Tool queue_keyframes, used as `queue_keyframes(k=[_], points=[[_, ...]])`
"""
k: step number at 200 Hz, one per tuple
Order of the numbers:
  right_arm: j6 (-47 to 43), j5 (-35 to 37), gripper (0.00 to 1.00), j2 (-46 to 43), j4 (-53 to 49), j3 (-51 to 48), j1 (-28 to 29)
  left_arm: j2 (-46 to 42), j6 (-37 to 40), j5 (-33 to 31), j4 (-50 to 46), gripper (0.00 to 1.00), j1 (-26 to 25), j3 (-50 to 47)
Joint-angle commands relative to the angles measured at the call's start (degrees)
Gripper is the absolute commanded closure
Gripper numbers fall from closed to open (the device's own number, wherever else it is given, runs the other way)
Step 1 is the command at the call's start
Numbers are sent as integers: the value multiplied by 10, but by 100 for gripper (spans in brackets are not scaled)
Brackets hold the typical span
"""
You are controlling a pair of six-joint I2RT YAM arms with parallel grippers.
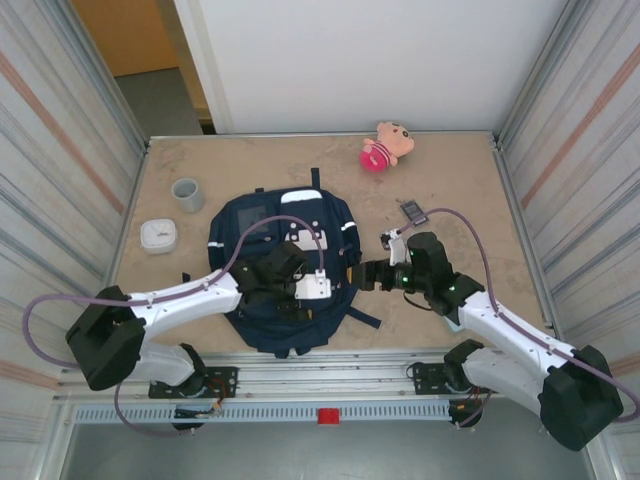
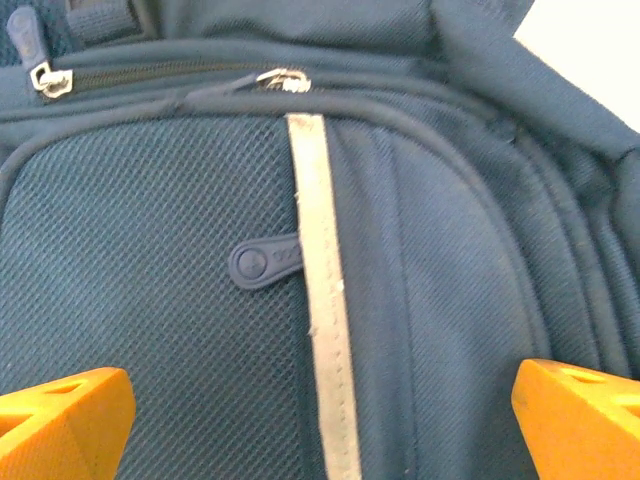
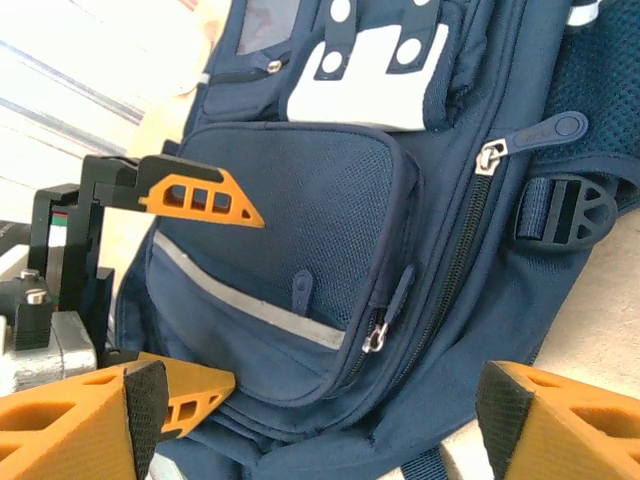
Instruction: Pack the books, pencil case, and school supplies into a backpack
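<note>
Lying flat, the navy backpack (image 1: 232, 240) carries a white patch (image 1: 301, 197) at 12 o'clock; left wrist view resolves its grey strip (image 2: 325, 300). Fingers apart on left hand (image 2: 322, 400) and right hand (image 3: 322, 385).

Overhead view; both wrist cameras close on backpack (image 2: 150, 300)

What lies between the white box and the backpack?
Nothing. In the top view, the stretch of table from the white box to the backpack is bare.
</note>
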Motion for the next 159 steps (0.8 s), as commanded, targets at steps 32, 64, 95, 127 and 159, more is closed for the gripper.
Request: queue_keyframes(k=[32,64,95,127,159], points=[[-10,-16,18,-17,9,-16,-6,-18,-17,60,-46,1,-7,-13],[-4,-15,18,-24,20,-25,-8,-42,-40,-40,-17,6,-17,-41],[-5,-10,17,-33,26,-26,-11,-46,-48,-173,40,28,-21,-55],[-8,-10,17,-49,30,-29,-19,-71,-50,-177,69,62,-21,-52],[-23,-18,18,-55,15,-22,-34,-153,-56,-118,62,100,-18,-50]])
